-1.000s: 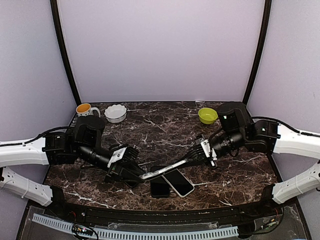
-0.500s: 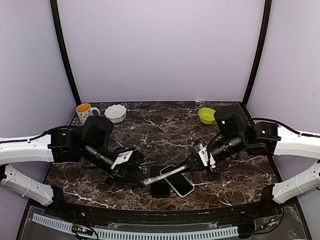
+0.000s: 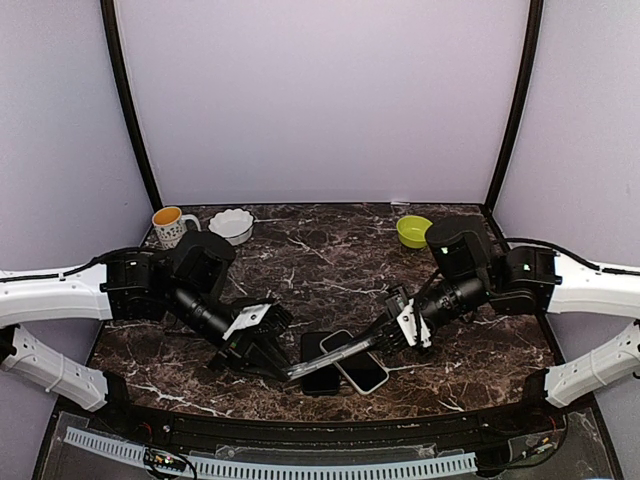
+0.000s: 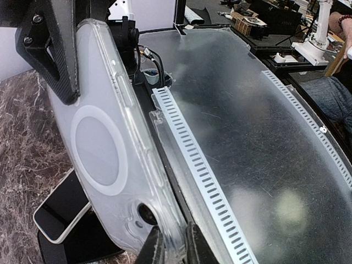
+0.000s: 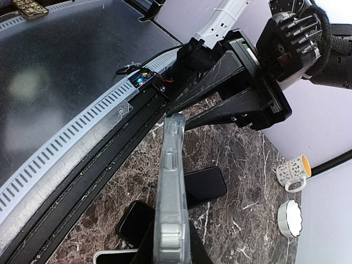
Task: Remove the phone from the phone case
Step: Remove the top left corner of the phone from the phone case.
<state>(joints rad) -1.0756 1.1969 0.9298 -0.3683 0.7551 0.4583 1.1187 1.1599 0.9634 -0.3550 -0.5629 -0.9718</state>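
A pale phone shows straight through the clear flexible plastic phone case (image 4: pixel 110 148), so it is not empty. It hangs at the lower centre of the top view, bridged between both arms above the table. The left gripper (image 4: pixel 172 250) pinches its camera-hole corner, and the right gripper (image 5: pixel 169 250) is clamped on the opposite end. Directly beneath lie a glossy black slab phone (image 3: pixel 318 381) and a white-rimmed phone (image 3: pixel 362 372), side by side. Slick, bendy plastic held only at its tips could twist, spring from a pinch and drop onto those screens on the dark veined marble table (image 3: pixel 300 260).
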